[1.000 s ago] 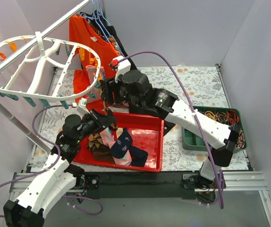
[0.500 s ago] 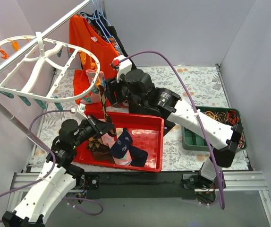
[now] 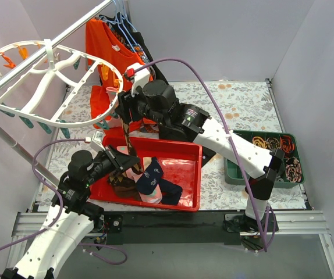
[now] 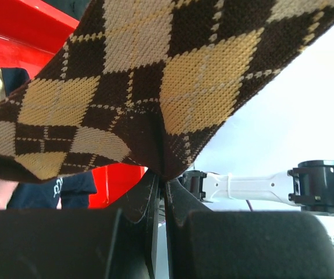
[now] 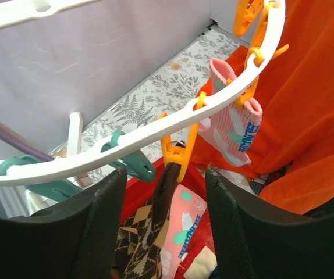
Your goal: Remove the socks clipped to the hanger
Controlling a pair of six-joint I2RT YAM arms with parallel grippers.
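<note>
- Over the last second the right tool (image 5: 164,174) has risen to the rim of the hanger (image 5: 155,131). Its jaws now stand open on either side of the orange clip (image 5: 178,154).
- The left tool (image 4: 161,192), closed on the argyle sock (image 4: 155,87), has drawn back below the hanger. We judge the sock is close to release.
- The sock hangs below the hanger rim, pulled straight. Its long axis is near vertical, with the top in the clip and the lower end pointing down.
</note>
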